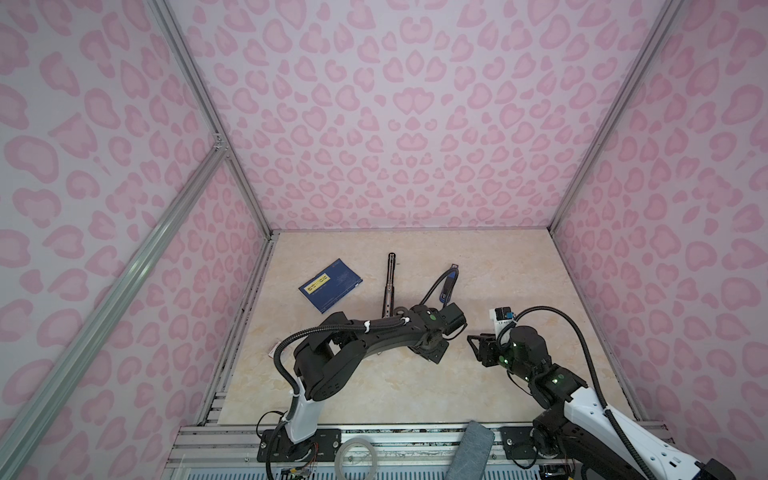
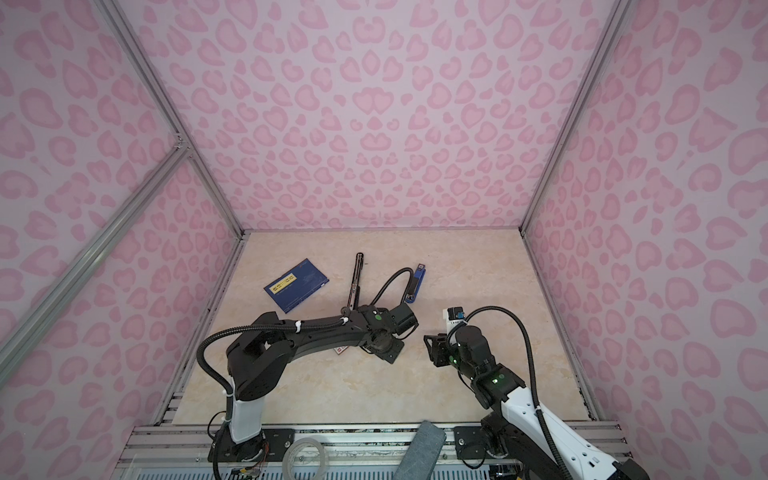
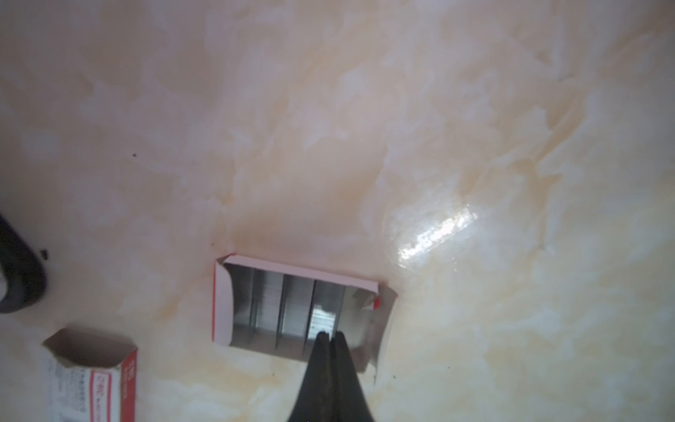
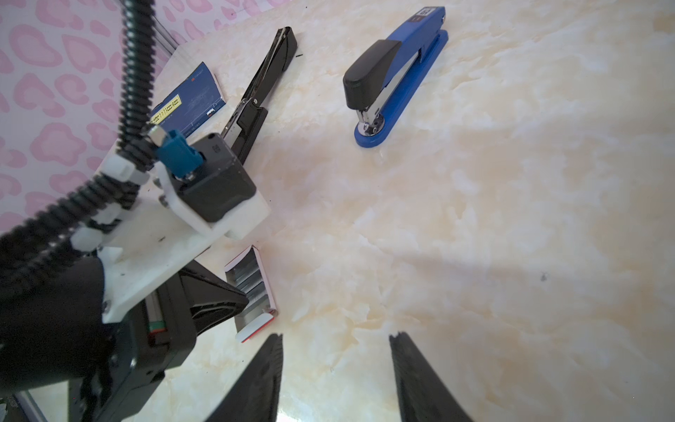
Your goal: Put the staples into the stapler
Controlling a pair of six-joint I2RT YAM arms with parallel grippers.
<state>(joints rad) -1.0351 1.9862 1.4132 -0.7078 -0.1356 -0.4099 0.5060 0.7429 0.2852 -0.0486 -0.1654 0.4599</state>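
We're picking: L gripper [image 3: 331, 336] pinched closed at the staples [image 3: 292, 303], catch unclear; R gripper [image 4: 336, 338] jaws apart, empty; next lift strip to black stapler [image 4: 252, 117]

A dark blue booklet [image 1: 330, 284] with a yellow label lies near the counter's [image 1: 415, 395] far left corner. Beyond its near edge sit a tape roll [image 1: 356, 457] and a grey cloth [image 1: 471, 451].
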